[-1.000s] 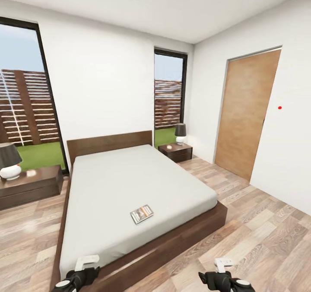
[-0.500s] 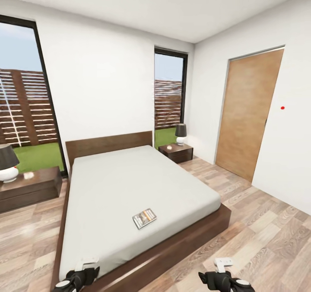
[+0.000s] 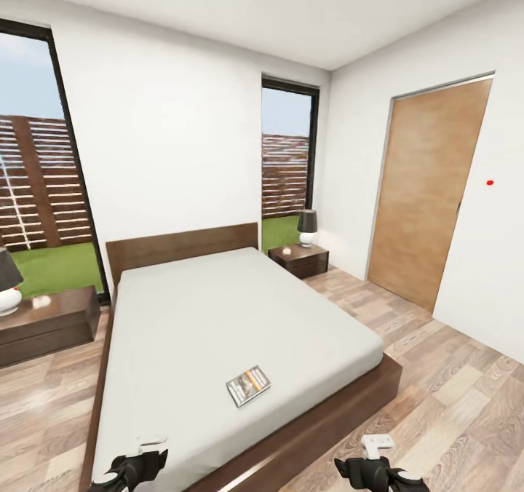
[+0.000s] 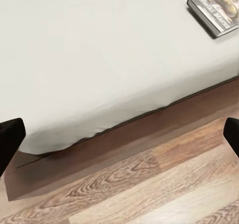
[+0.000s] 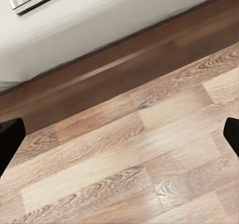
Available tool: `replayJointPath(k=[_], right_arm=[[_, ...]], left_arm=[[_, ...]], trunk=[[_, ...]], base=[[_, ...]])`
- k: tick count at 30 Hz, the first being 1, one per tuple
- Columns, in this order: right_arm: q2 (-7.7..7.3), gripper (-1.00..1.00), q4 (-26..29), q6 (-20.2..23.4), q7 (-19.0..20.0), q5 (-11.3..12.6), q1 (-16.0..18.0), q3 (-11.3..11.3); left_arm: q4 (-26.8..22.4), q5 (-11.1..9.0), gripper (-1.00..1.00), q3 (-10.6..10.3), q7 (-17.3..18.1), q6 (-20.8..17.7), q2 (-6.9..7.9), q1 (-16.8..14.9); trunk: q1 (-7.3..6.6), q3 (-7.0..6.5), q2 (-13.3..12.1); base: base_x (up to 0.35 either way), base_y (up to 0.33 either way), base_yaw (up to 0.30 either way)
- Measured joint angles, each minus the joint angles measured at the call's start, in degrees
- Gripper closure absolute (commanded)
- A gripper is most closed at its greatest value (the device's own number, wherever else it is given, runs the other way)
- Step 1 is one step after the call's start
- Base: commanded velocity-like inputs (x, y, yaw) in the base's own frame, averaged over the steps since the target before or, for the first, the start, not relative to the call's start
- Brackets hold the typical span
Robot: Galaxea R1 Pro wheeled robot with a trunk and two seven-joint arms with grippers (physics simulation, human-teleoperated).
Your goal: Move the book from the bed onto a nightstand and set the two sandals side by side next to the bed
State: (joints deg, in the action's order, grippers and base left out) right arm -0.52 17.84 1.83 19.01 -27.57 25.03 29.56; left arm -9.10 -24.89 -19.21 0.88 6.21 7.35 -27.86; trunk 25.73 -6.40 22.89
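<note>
at the foot of the bed (image 3: pixel 218 317), the book (image 3: pixel 248 386) lies flat on the grey mattress near the front edge. since a second ago the whole view has shifted, so the camera has drawn nearer; the book itself has not moved. the left end effector (image 3: pixel 151 454) hangs over the bed's corner, the right end effector (image 3: pixel 378 452) over the floor, both spread wide and empty. a nightstand (image 3: pixel 299 259) with a lamp (image 3: pixel 307 227) waits far off beside the headboard. likely the approach is nearly done.

Head camera overlooks the bed (image 3: pixel 218 317) (wrist cameras close on its foot edge)
</note>
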Motion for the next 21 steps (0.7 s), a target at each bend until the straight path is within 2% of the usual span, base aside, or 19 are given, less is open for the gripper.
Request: replayJointPath(k=[10,21], right_arm=[[-0.01,-1.0,-0.04,0.0,0.01,0.02,-0.02,0.01],[-0.03,-1.0,-0.07,0.0,0.02,0.04,-0.01,0.01]], left_arm=[[0.01,0.0,-1.0,0.0,-0.01,0.0,-0.01,-0.01],[0.02,0.0,-1.0,0.0,0.0,0.0,-0.01,0.01]], trunk=[[0.01,0.0,-0.01],[0.02,0.0,-0.01]], base=[[0.269,0.013,-0.213],[0.068,0.013,-0.286]])
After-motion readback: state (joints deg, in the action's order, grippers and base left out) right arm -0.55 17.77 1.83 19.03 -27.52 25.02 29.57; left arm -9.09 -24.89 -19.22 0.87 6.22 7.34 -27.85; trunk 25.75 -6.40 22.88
